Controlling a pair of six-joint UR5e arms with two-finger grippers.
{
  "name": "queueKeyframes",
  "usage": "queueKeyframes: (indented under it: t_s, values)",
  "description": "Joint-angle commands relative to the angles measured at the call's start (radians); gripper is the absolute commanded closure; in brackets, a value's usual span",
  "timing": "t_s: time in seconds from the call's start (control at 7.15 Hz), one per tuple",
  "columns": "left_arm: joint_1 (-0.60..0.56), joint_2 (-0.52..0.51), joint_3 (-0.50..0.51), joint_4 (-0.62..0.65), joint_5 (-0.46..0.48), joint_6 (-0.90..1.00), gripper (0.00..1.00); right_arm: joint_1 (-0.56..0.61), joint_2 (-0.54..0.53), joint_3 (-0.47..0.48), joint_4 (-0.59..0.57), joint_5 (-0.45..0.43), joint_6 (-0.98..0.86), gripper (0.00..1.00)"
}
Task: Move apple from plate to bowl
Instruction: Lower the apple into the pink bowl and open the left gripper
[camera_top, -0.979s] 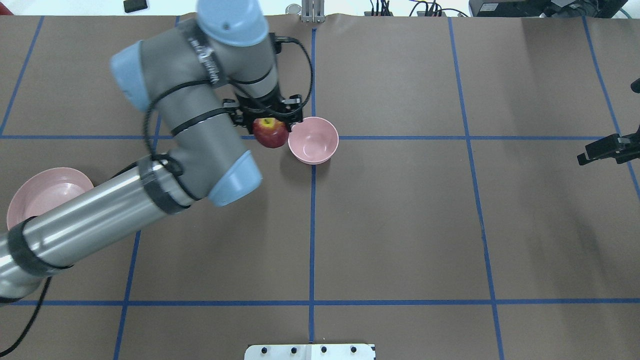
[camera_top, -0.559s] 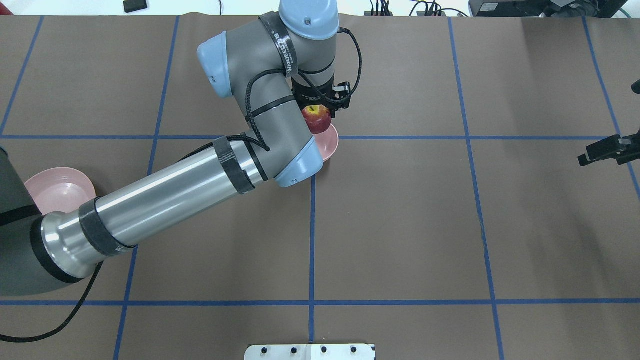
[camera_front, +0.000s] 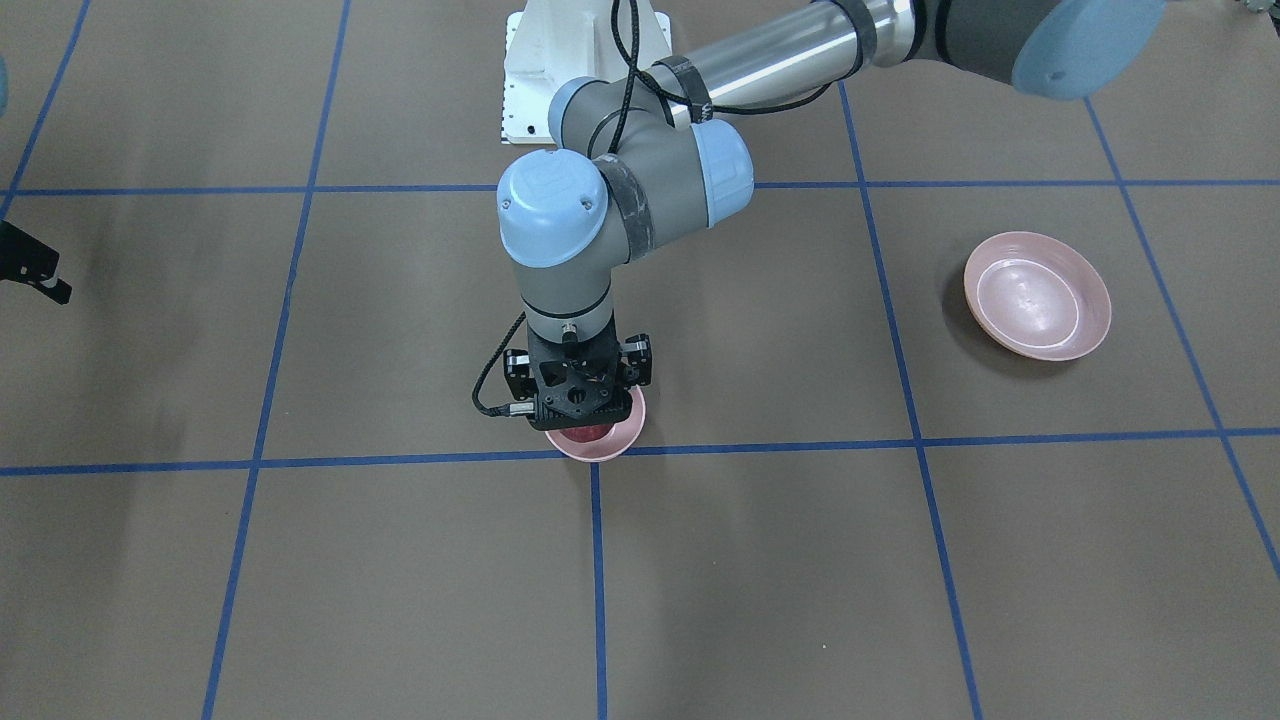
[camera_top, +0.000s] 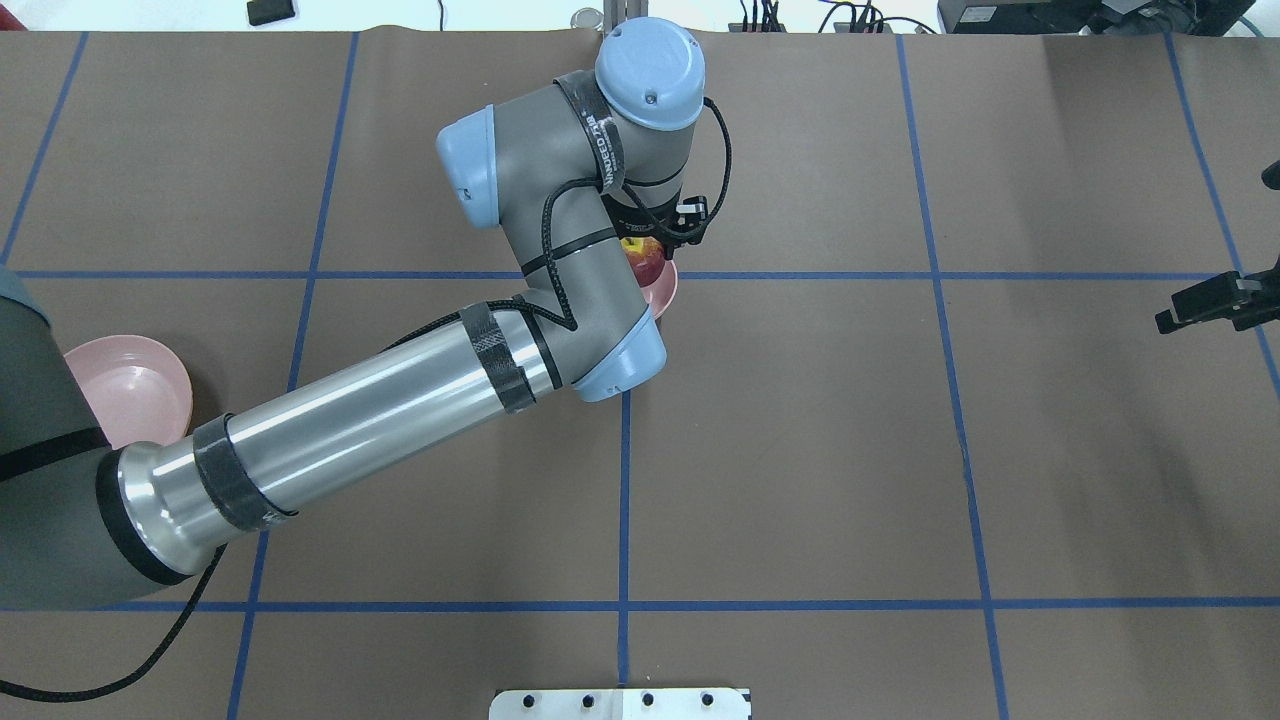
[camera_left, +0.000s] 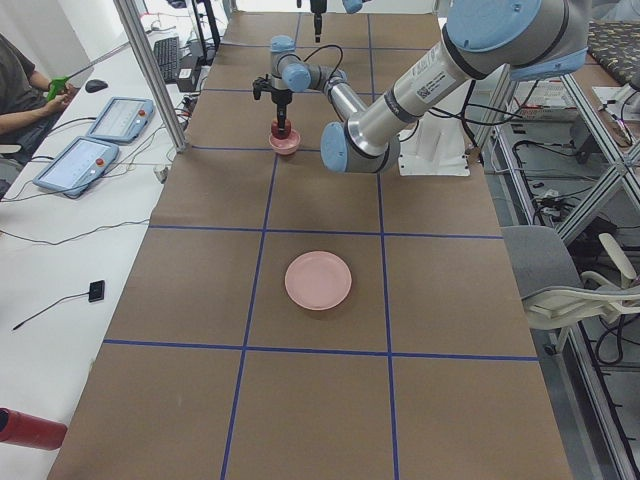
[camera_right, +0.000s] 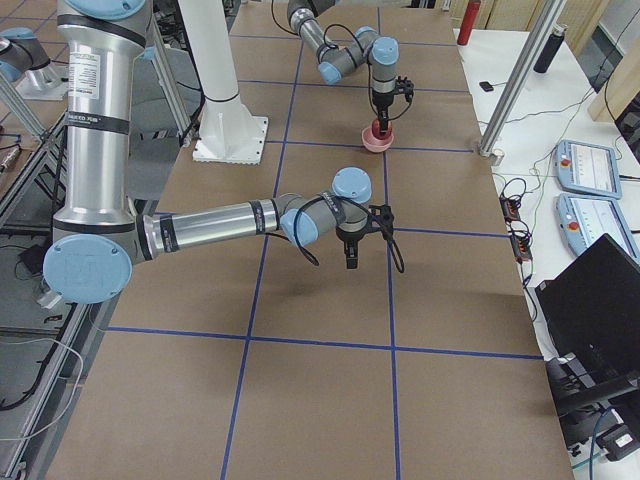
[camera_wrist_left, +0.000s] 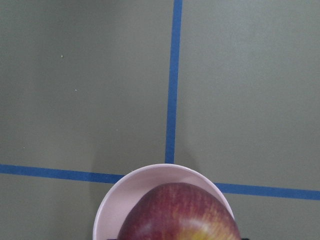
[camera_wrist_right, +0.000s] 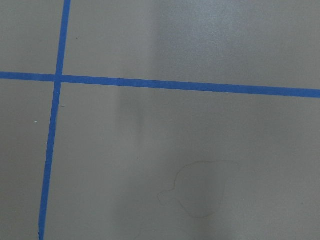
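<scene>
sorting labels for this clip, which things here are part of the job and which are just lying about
In the job: apple, bowl, plate, left end effector gripping the apple.
Lying about: red bottle, teach pendants, small black device.

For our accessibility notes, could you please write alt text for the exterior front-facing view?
The robot's left arm reaches down from the upper right, its hand holding a dark red apple, mostly hidden, right over a small pink bowl at the centre of a brown table gridded with blue tape. An empty pink plate sits apart to the right.
</scene>
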Motion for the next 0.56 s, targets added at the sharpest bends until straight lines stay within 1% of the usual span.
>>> queueKeyframes:
  t_s: [0.0, 0.42]
  values:
    - [0.004, 0.001, 0.011, -0.002, 0.001, -0.003, 1.00, 0.000, 0.000, -0.002, 0.000, 0.000, 0.000, 0.00]
    - [0.010, 0.005, 0.019, -0.016, 0.001, -0.006, 1.00, -0.002, 0.002, -0.002, 0.000, 0.000, 0.000, 0.00]
